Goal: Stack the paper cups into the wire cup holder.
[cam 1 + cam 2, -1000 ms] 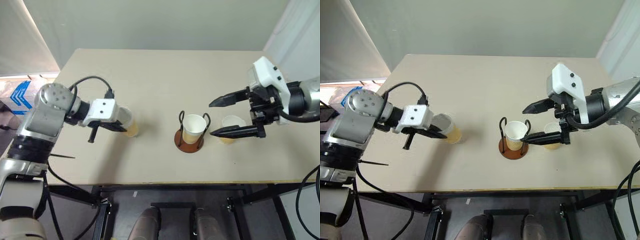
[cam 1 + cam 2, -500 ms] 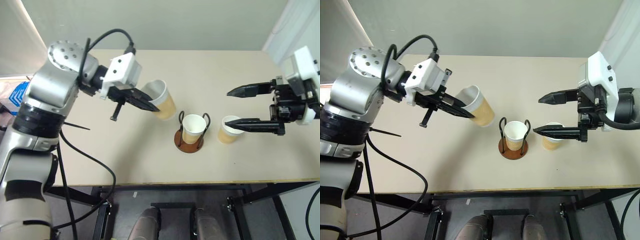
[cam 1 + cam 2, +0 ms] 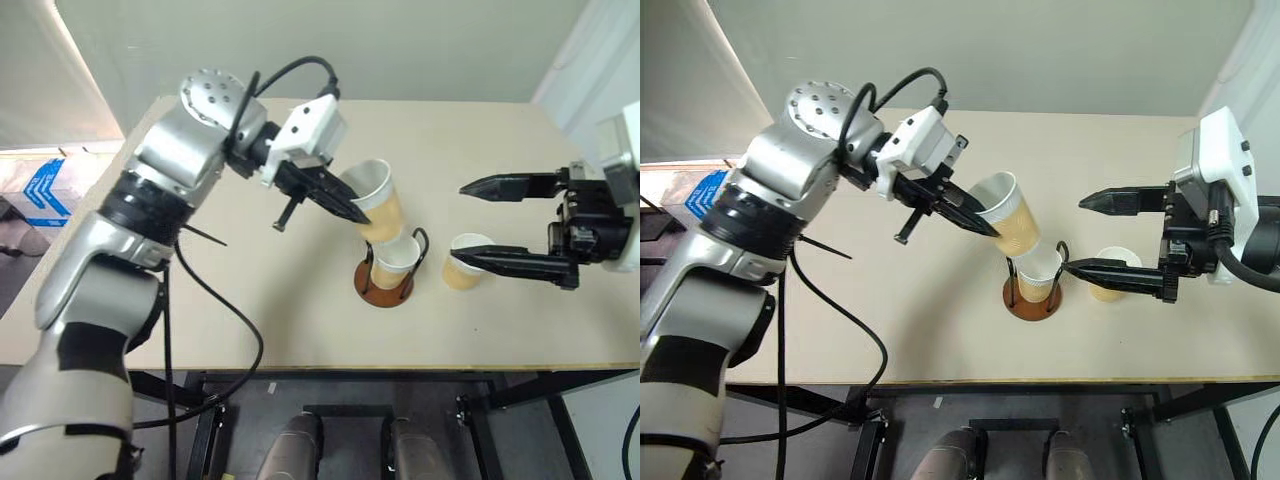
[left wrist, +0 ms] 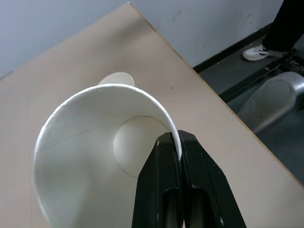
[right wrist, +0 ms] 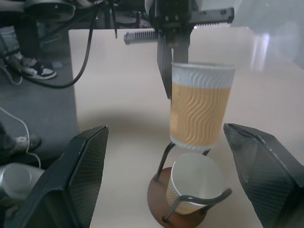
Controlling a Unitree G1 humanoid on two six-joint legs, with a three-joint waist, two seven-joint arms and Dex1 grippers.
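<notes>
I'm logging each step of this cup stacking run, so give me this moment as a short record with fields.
held cup: pinched by its rim in the left end effector, tilted, hanging above the holder
wire cup holder: one cup seated inside
third cup: standing on the table, beside the holder
right end effector: open, empty, above the third cup

Bright, even light; soft shadows on the table (image 3: 300, 330); held cup (image 5: 199, 107) slightly blurred.

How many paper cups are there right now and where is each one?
3. One paper cup sits in the wire cup holder. One is pinched by the rim in the left claw, just above the holder. One stands on the table right of the holder.
</notes>
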